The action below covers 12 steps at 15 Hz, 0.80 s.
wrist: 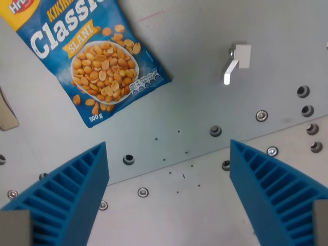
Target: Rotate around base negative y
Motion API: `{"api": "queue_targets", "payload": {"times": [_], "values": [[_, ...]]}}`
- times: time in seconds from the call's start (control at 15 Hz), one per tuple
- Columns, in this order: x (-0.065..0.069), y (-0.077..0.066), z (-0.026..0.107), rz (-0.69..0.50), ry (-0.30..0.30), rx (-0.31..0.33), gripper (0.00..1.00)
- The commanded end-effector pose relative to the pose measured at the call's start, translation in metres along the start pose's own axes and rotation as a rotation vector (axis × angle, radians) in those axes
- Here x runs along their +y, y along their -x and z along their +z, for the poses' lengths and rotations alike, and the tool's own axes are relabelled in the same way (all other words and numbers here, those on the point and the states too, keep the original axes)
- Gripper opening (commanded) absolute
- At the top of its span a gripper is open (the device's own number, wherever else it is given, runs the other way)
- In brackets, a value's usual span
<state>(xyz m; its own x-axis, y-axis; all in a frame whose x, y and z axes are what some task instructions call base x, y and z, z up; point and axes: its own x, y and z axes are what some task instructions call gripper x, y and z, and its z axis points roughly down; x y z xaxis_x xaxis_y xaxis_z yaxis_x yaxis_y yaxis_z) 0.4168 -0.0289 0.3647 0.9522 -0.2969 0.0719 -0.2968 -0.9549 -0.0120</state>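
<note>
clearly the blue ribbed fingers [169, 197] stand wide apart and hold nothing, hanging over bare grey desk [205, 46], which suits a pure turn of the arm with no grasp. the peanut bag [95, 59] lies flat at the wrist view's upper left, well clear of them, a small white bracket [237, 61] to the upper right.

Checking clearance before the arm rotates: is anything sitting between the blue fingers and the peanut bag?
Nothing visible does. The gripper is open and empty, with bare grey table and bolt holes between its fingers and the peanut bag at the wrist view's upper left. The small white bracket sits off to the right.
</note>
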Motion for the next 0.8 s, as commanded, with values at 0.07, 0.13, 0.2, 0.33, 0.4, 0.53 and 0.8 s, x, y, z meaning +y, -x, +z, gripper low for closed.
{"api": "queue_targets", "payload": {"times": [0.07,0.13,0.2,0.33,0.4,0.53,0.8], "values": [[0.0034,0.0153,0.0017,0.004,-0.085,0.254,1.00],[0.0034,0.0153,0.0017,0.004,-0.089,0.267,1.00],[0.0034,0.0153,0.0017,0.004,-0.093,0.279,1.00],[0.0034,0.0153,0.0017,0.004,-0.101,0.305,1.00],[0.0034,0.0153,0.0017,0.005,-0.105,0.318,1.00],[0.0034,0.0153,0.0017,0.005,-0.113,0.343,1.00],[0.0034,0.0153,0.0017,0.006,-0.129,0.394,1.00]]}}
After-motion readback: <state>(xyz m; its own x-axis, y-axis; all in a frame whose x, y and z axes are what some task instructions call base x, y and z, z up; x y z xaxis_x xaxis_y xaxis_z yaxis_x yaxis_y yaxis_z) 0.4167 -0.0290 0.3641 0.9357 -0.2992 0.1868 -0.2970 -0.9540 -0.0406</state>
